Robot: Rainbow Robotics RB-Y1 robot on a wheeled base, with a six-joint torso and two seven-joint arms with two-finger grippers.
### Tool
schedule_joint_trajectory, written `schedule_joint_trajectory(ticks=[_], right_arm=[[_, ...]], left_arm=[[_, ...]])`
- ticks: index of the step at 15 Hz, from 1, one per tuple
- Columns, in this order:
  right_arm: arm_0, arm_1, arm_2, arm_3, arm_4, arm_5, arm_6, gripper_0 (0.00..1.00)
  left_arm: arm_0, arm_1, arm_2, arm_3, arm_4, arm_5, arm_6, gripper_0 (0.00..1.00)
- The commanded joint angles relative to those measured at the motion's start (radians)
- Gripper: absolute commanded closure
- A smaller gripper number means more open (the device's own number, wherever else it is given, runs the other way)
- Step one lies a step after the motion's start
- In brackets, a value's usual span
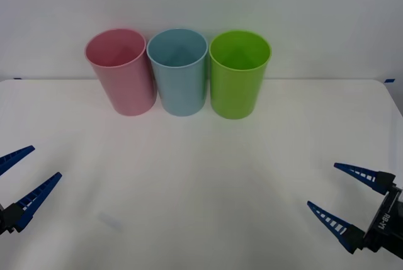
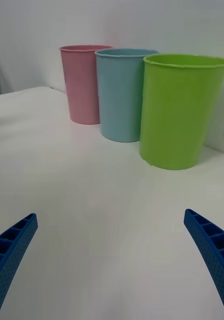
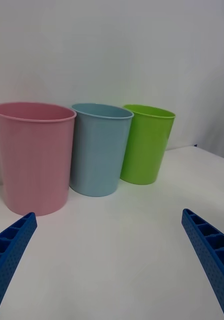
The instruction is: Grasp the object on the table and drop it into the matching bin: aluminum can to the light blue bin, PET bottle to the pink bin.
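Three bins stand in a row at the far side of the table (image 1: 201, 175): the pink bin (image 1: 121, 72), the light blue bin (image 1: 178, 72) touching it, then a lime green bin (image 1: 238, 73). I can see no can on the white surface between the arms (so there is nothing yet to judge a reach by). The left gripper (image 1: 20, 180) and right gripper (image 1: 345, 194) hang high at the near corners, both spread wide and empty, about equally far from the light blue bin.
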Motion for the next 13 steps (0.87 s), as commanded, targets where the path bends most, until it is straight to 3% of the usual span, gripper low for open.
schedule_joint_trajectory(ticks=[1, 13], right_arm=[[-0.003, 0.0, -0.055, 0.078, -0.025, -0.08, 0.016, 0.0], [0.008, 0.0, -0.065, 0.111, -0.036, -0.109, 0.021, 0.0]], left_arm=[[0.0, 0.0, 0.0, 0.0, 0.0, 0.0, 0.0, 0.0], [0.0, 0.0, 0.0, 0.0, 0.0, 0.0, 0.0, 0.0]])
